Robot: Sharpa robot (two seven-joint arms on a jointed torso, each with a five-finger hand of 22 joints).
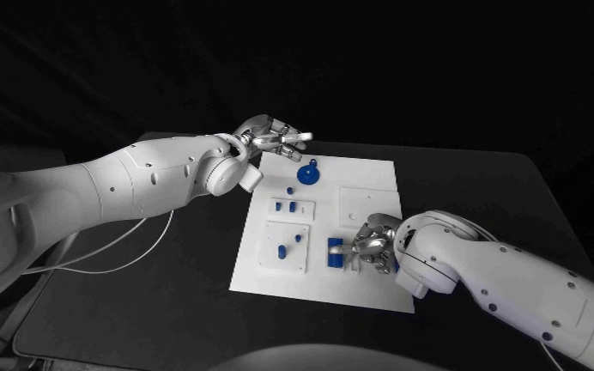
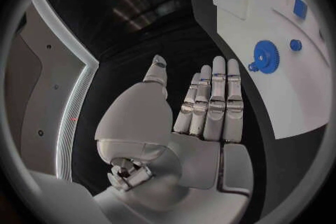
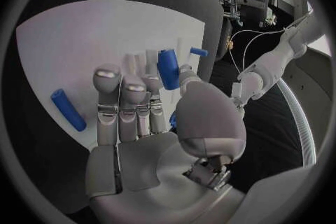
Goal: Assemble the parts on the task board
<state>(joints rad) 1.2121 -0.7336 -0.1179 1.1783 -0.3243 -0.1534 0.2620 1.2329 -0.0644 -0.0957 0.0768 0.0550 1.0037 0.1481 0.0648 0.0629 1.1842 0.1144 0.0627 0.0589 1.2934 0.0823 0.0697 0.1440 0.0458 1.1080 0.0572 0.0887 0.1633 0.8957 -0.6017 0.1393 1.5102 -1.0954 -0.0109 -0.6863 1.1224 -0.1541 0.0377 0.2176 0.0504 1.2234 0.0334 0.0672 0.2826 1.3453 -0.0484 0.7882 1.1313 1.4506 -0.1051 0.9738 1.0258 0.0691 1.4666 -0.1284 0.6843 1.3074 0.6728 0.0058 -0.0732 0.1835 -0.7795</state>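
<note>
The white task board (image 1: 372,182) lies in the middle of the black table. On it are a blue gear (image 1: 308,173), small blue pegs (image 1: 286,207) in a raised plate, and two more pegs (image 1: 283,252) in a nearer plate. My left hand (image 1: 272,141) hovers over the board's far left corner, fingers spread and holding nothing. The left wrist view shows its fingers (image 2: 217,95) straight, with the gear (image 2: 266,56) beside them. My right hand (image 1: 372,251) is low over the board's near part. It holds nothing; a blue block (image 3: 168,69) sits beside it.
A square raised white plate (image 1: 367,204) sits on the board's right half. A loose blue cylinder (image 3: 68,110) lies flat on the board beside my right hand's fingers. White cables (image 1: 124,251) trail over the table at the left. Black table (image 1: 482,191) surrounds the board.
</note>
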